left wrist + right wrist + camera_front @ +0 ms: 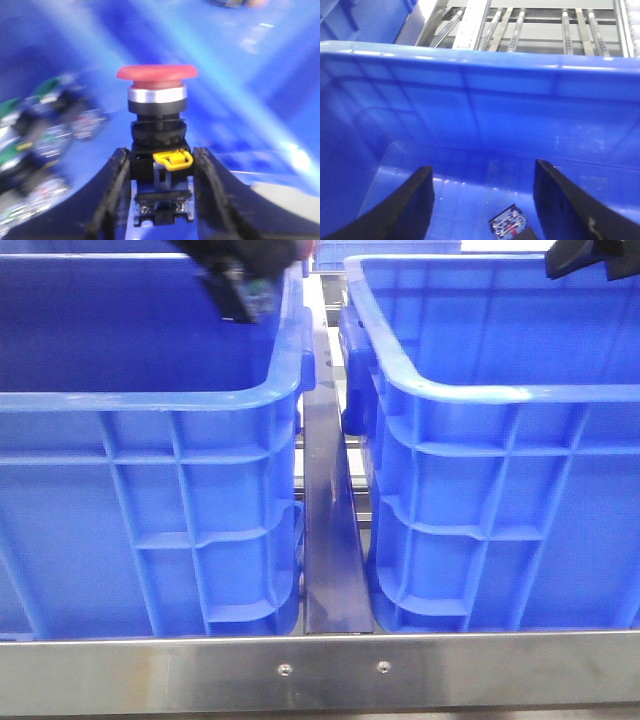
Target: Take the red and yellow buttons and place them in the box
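My left gripper (160, 157) is shut on the black body of the red button (157, 75), which stands upright with its red domed cap and silver collar above the fingertips. In the front view this gripper (243, 295) hangs above the left blue crate (150, 400), near its far right corner. Above the right blue crate, the box (480, 390), is my right gripper (590, 258). In the right wrist view it (482, 175) is open with nothing between the fingers. A yellow button is out of view.
A blurred heap of several push-button parts (35, 135) lies on the left crate's floor. One small dark part with screw terminals (509, 223) lies on the box's floor. A metal divider (328, 510) runs between the crates, and a steel rail (320, 670) crosses the front.
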